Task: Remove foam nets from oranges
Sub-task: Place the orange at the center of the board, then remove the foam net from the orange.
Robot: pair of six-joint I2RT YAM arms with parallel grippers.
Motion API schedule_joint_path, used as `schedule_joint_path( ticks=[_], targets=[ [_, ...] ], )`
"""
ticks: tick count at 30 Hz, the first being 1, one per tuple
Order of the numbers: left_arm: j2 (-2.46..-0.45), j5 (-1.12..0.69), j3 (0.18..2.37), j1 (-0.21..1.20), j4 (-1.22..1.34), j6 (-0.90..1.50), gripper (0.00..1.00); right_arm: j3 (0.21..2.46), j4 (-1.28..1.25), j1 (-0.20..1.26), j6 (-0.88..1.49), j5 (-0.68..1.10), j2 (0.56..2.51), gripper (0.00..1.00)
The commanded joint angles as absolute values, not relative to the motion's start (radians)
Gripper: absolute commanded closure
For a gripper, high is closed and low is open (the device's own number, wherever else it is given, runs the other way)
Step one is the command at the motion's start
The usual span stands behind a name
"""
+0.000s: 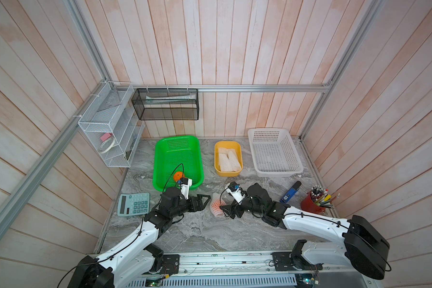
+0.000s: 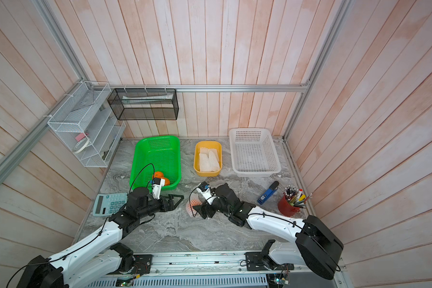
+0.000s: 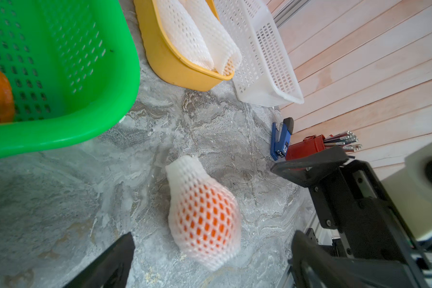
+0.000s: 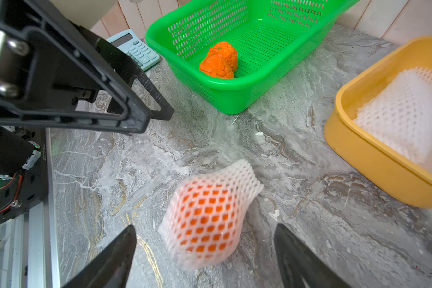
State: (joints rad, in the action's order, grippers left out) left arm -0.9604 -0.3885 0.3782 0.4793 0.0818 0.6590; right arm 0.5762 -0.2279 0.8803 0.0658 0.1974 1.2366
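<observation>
White foam net over orange, between spread left claw and spread right claw.

A mock office desk inside a lab test cell: aluminium frame rail above, calculator, stapler and pen cup below it.

Netted orange lies on the tabletop between both grippers; two oranges sit in the basket behind.
</observation>
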Motion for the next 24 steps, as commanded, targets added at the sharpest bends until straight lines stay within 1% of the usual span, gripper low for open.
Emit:
schedule_joint_path(
  ticks=[1,9,15,24],
  targets=[
    [-0.982,-0.355,0.349,0.485,0.145,0.724,0.00,0.556,-0.197,0.852,0.137,0.210,1.201,0.14],
    [-1.110,-0.332,0.361,0.519,0.250,0.774,0.00,0.476,-0.217,0.825,0.158,0.259,1.155,0.13],
    [-1.235,-0.320,0.415,0.529,0.313,0.807,0.00,0.440,-0.246,0.825,0.173,0.301,1.145,0.13],
    [-1.396,-0.330,0.548,0.541,0.236,0.740,0.03,0.393,-0.262,0.825,0.175,0.298,1.105,0.14]
  ],
)
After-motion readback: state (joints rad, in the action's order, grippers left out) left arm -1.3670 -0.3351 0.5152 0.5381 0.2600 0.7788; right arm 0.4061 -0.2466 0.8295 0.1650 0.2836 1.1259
